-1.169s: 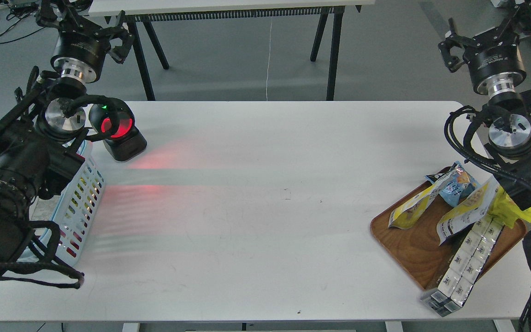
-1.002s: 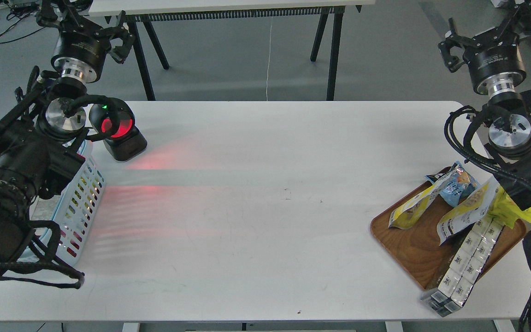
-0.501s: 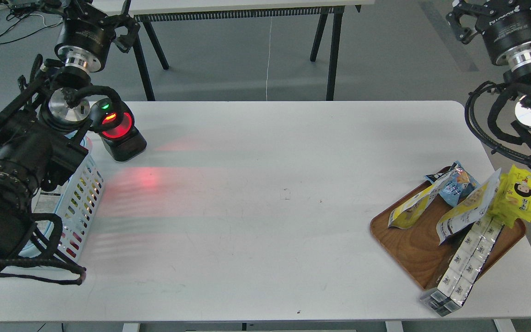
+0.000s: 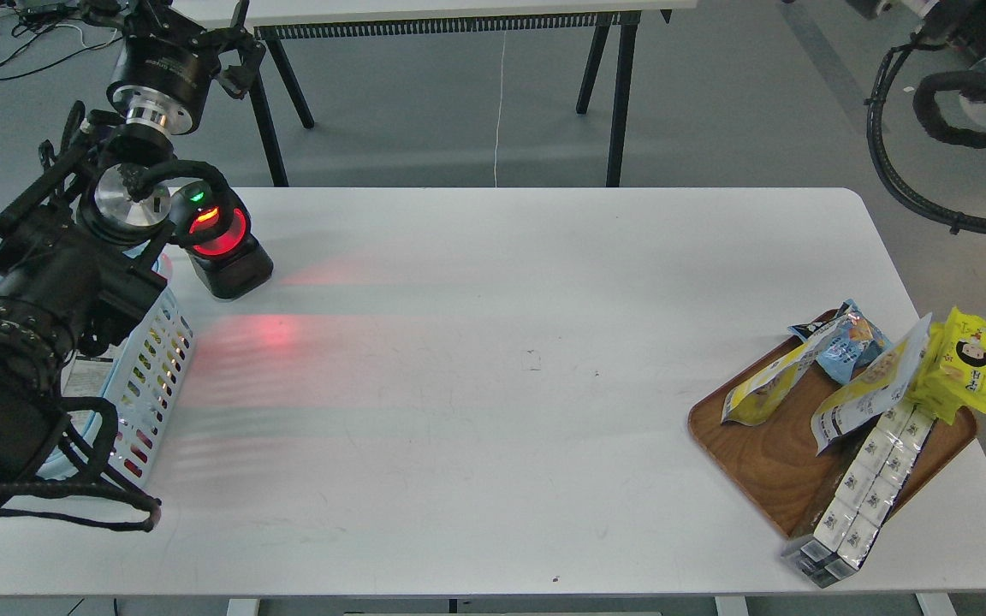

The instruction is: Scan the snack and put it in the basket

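Note:
The snack (image 4: 874, 381) is a pouch with a yellow half picturing beige balls and a white half with black text. It leans among other packets on the brown wooden tray (image 4: 758, 466) at the right. The light blue slotted basket (image 4: 155, 364) stands at the table's left edge, mostly hidden under my left arm. My left gripper (image 4: 176, 30) is raised beyond the table's far left corner, its fingers spread apart and empty. My right arm shows only at the top right corner, and its gripper is out of view.
A black scanner (image 4: 219, 244) with a red glowing face stands near the far left, casting red light on the table. The tray also holds a longer yellow-white pouch (image 4: 763, 389), a blue packet (image 4: 844, 346), a yellow packet (image 4: 964, 364) and a strip of white boxes (image 4: 865, 479) that overhangs the tray.

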`<state>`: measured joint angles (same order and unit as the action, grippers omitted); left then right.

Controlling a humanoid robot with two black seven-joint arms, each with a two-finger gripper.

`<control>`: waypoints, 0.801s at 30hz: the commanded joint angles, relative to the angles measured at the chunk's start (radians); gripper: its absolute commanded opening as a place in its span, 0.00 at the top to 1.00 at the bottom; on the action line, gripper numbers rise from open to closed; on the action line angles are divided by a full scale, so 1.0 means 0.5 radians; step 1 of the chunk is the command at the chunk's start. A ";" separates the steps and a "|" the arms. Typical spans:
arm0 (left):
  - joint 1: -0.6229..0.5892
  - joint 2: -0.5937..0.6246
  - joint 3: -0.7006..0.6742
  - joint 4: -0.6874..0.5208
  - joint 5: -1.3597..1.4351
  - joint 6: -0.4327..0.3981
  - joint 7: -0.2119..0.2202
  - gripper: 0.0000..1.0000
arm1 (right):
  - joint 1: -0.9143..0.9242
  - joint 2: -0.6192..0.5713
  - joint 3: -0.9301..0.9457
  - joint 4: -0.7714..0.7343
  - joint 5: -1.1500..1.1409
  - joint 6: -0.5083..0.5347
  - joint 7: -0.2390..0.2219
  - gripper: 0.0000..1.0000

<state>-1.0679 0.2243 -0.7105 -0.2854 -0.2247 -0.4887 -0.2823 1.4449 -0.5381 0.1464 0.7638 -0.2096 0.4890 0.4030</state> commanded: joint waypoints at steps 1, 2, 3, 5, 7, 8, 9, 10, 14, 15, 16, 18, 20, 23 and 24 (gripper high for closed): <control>0.000 0.015 0.080 -0.003 0.008 0.000 -0.009 0.00 | 0.205 -0.040 -0.271 0.147 -0.227 -0.001 0.001 0.02; 0.000 0.021 0.080 -0.003 0.008 0.000 -0.012 0.00 | 0.221 -0.080 -0.283 0.223 -0.325 -0.001 0.001 0.02; -0.003 0.024 0.080 -0.003 0.008 0.000 -0.015 0.00 | 0.224 -0.120 -0.284 0.303 -0.420 -0.001 0.004 0.02; -0.009 0.021 0.074 -0.003 0.004 0.000 -0.018 0.00 | 0.227 -0.181 -0.290 0.460 -0.635 -0.001 0.016 0.02; -0.012 0.009 0.059 -0.003 -0.002 0.000 -0.021 0.00 | 0.230 -0.236 -0.290 0.604 -0.880 -0.001 0.022 0.02; -0.012 0.003 0.056 -0.003 -0.002 0.000 -0.021 0.00 | 0.233 -0.255 -0.290 0.662 -0.976 -0.001 0.034 0.02; -0.012 -0.007 0.053 -0.003 -0.005 0.000 -0.021 0.00 | 0.236 -0.267 -0.296 0.724 -1.065 -0.001 0.062 0.02; -0.015 -0.013 0.053 -0.006 -0.005 0.000 -0.021 0.00 | 0.246 -0.274 -0.305 0.782 -1.148 -0.001 0.086 0.02; -0.018 -0.016 0.056 -0.012 -0.005 0.000 -0.021 0.00 | 0.340 -0.268 -0.381 0.917 -1.516 -0.001 0.139 0.02; -0.021 -0.016 0.056 -0.012 -0.005 0.000 -0.021 0.00 | 0.380 -0.258 -0.415 0.948 -1.611 -0.001 0.171 0.02; -0.027 -0.016 0.053 -0.012 -0.005 0.000 -0.021 0.00 | 0.423 -0.249 -0.455 0.985 -1.694 -0.001 0.171 0.02; -0.030 -0.016 0.053 -0.012 -0.005 0.000 -0.021 0.00 | 0.521 -0.225 -0.571 1.067 -1.847 -0.001 0.171 0.02; -0.036 -0.013 0.053 -0.012 -0.005 0.000 -0.021 0.00 | 0.626 -0.173 -0.715 1.138 -2.031 -0.001 0.171 0.02; -0.049 -0.013 0.053 -0.012 -0.008 0.000 -0.024 0.00 | 0.697 -0.068 -0.826 1.206 -2.396 -0.001 0.171 0.02; -0.049 -0.010 0.053 -0.012 -0.008 0.000 -0.024 0.00 | 0.700 -0.035 -0.842 1.230 -2.510 -0.001 0.171 0.02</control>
<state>-1.0894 0.2177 -0.6842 -0.2916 -0.2277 -0.4888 -0.2933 1.7719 -0.6026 -0.2321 1.3445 -1.3005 0.4885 0.4890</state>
